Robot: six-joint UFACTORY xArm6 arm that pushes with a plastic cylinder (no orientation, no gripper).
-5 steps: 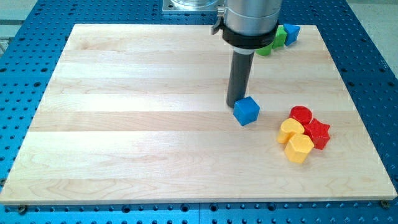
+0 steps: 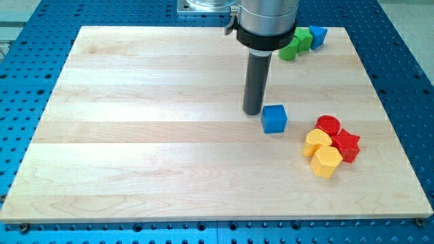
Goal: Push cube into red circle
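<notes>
My tip [image 2: 253, 112] just left of blue cube [image 2: 274, 118]; red circle [image 2: 329, 125] well right; no fingers

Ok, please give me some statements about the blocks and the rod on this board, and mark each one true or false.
1. My tip stands just to the view's left of the blue cube. True.
2. The blue cube already touches the red circle. False: bare board lies between them.
3. Two yellow blocks lie beside the red circle and the red star. True.
4. The red circle sits at the view's top, next to the green block. False: it sits at the view's right, in the cluster with the yellow blocks.
5. A second blue block lies near the green block. True.
</notes>
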